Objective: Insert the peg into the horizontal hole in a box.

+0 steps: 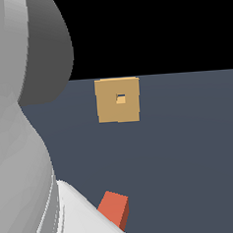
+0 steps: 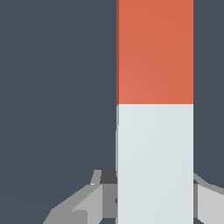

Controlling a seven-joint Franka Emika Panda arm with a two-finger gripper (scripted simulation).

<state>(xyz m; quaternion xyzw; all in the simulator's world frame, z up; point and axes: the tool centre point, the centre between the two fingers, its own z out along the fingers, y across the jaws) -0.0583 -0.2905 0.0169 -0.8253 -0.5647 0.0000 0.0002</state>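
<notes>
Pincer (image 2: 155,205): grey fingers (image 2: 89,203) flank the bar; grasp unclear.
Peg: one matte square-section bar (image 2: 155,52), orange-red half, pale grey half; lower centre of exterior view.
Bench: flat slate-blue surface (image 1: 189,148).
Box: one plain tan block (image 1: 108,111), upper centre.
Hole: one small square opening (image 1: 120,99) in its face.

place: simulated test scene | evidence: flat slate floor (image 1: 189,143), black void backdrop (no furnishings)

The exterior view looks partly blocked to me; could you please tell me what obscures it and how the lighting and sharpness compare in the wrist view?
Exterior view: the grey arm fills its left, hiding most of the peg; the box is flat-lit, shadowless, black above. Wrist view: sharp, glare-free; the pincer sits behind the bar.
</notes>
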